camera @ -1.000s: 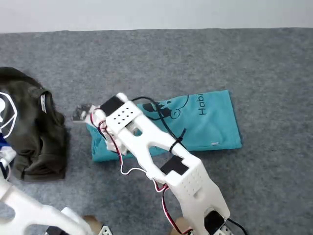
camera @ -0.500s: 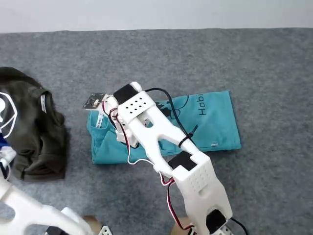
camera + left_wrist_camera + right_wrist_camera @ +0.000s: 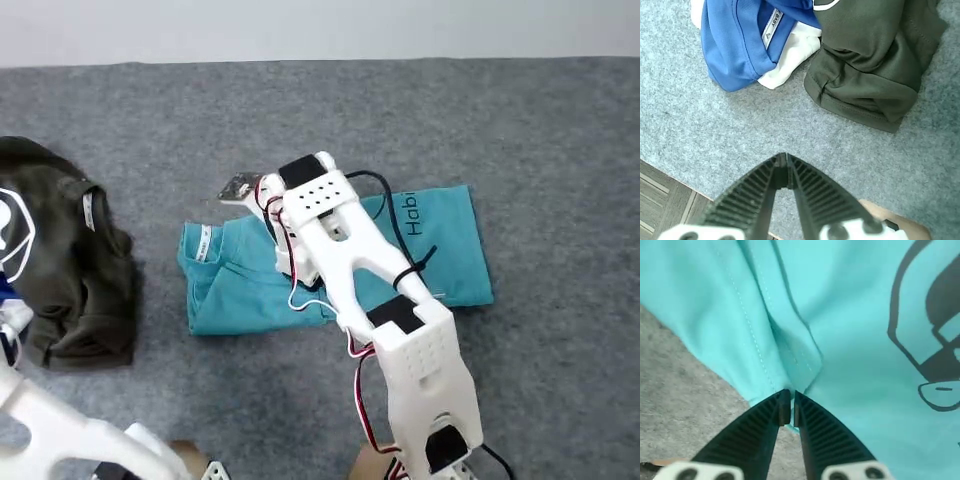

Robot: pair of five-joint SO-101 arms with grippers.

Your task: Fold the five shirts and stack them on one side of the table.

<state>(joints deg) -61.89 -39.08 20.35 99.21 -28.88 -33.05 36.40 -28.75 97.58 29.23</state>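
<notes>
status: right gripper [image 3: 788, 405] has its fingers closed on nothing, just over the teal shirt [image 3: 440, 250], right at a seam fold by the cloth edge, grey bench [image 3: 400, 120] showing just beside it

teal shirt sits mid-bench, laid out as a long band running left-right, left end rumpled with the collar tag showing, right end flat. right arm reaches over it from the near side

left gripper [image 3: 786, 165]: fingers closed, nothing between them, hanging over bare bench at the near left, next to the pile

pile at the left edge: olive shirt [image 3: 60, 260] bunched on top, blue shirt [image 3: 735, 45] and a white garment [image 3: 790, 55] poking out from under it, touching each other

progress, my read: early to middle. teal looks partly folded (narrowed to a band), still needs at least one crosswise fold and then a move to the stack. left pile looks heaped rather than squarely folded, can't tell if it counts as done. I only make out four garments, fifth may be buried in the pile
</notes>
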